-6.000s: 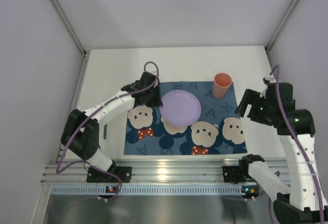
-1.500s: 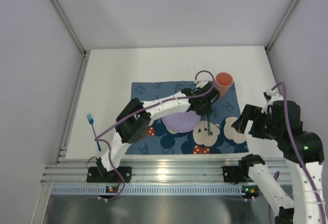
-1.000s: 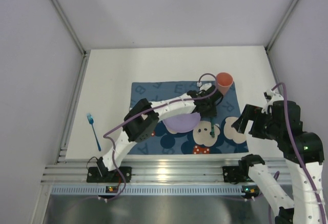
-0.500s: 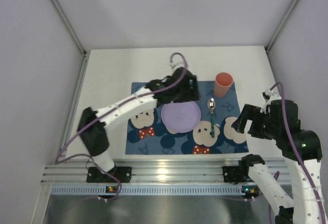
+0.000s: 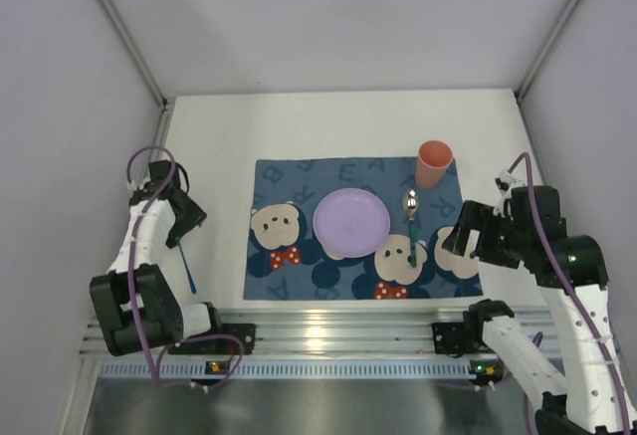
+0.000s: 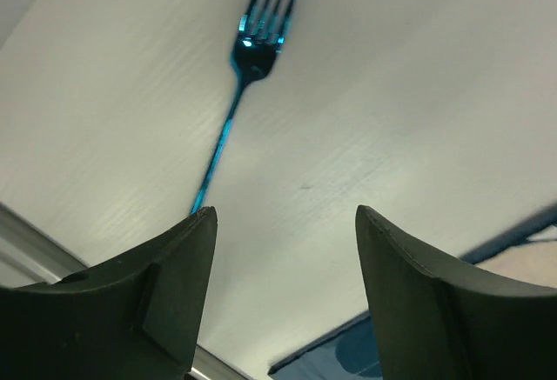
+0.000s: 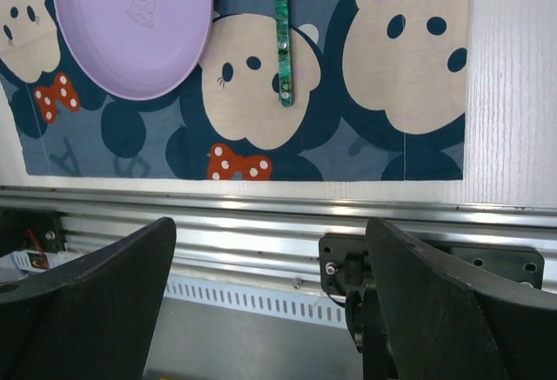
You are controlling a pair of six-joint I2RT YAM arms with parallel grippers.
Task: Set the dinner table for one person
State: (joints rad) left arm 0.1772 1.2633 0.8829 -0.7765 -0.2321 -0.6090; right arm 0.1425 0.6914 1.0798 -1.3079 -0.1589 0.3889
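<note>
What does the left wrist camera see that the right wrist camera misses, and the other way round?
Only the left wrist view shows the blue fork, lying on the white table. Only the right wrist view shows the purple plate and the spoon's green handle. Both show the table, some blue placemat, and open, empty fingers: the left fingers and the right fingers.

Plain pale-grey walls (image 5: 338, 17) (matte, evenly lit) rise beyond and beside the left fingers (image 6: 418, 310); aluminium struts (image 5: 121, 32) mark the corners.
</note>
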